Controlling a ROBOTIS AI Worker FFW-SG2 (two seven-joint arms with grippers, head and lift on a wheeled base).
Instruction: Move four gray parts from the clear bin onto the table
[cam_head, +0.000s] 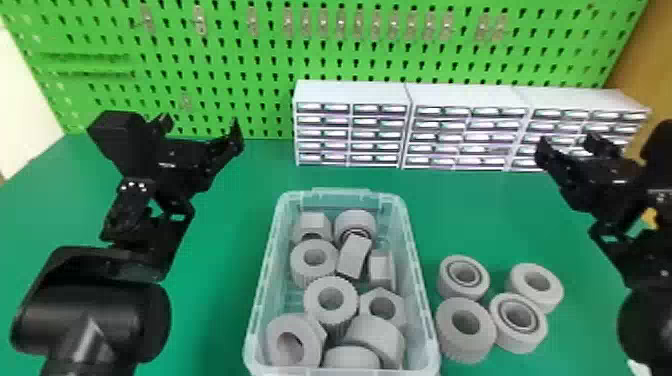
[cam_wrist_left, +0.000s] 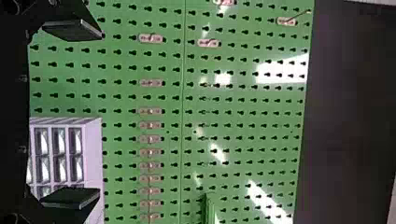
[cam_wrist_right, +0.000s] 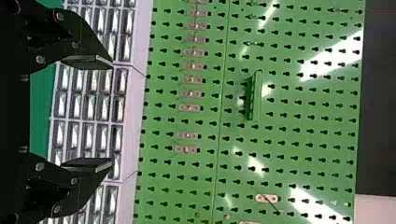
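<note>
Beside the clear bin (cam_head: 340, 192), on the robot's right, four gray parts (cam_head: 467, 346) sit bunched on the green tabletop (cam_head: 220, 310), so the count looks met and the likeliest slip is overshoot: many other gray parts (cam_head: 354, 257) lie in the bin, and a miscount could send a pincer back for a fifth. Both the left pincer (cam_wrist_left: 100, 113) and the right pincer (cam_wrist_right: 112, 112) are open and empty, raised clear. Should the right one swing low, it might nudge the bunch against the bin's wall or set one round part rolling.
</note>
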